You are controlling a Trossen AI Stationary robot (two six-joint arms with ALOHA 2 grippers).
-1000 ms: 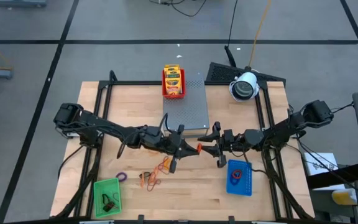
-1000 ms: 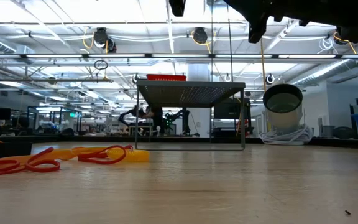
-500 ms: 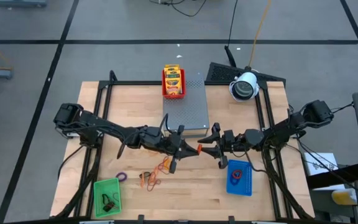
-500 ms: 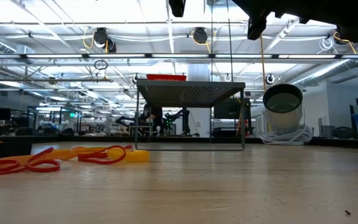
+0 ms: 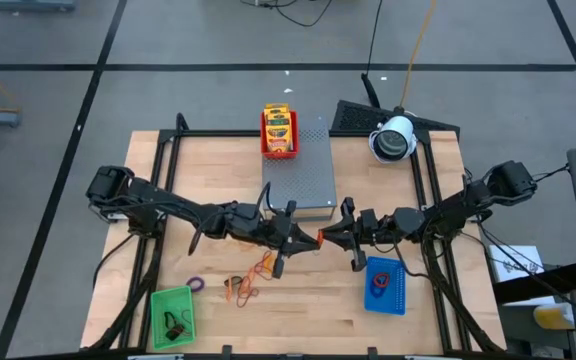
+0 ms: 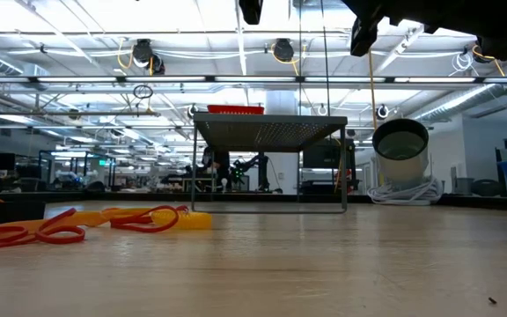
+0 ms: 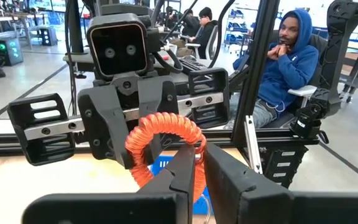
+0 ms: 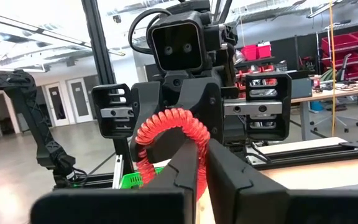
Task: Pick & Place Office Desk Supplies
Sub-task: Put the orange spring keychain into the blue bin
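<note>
Over the counter [image 5: 218,180] middle, both tools, left [image 5: 308,240] and right [image 5: 330,238], are pinching one coil band [image 5: 320,238]; loops [image 5: 243,285] are lying unsorted near the front edge

- Setting: a large open robotics lab or industrial workspace — bare grey concrete floor [image 5: 168,40] marked with dark tape lines.
- Ceiling: exposed beams and strip lighting [image 6: 77,53].
- Background: further workbenches, red storage bins [image 8: 347,46], a seated person [image 7: 284,68].
</note>
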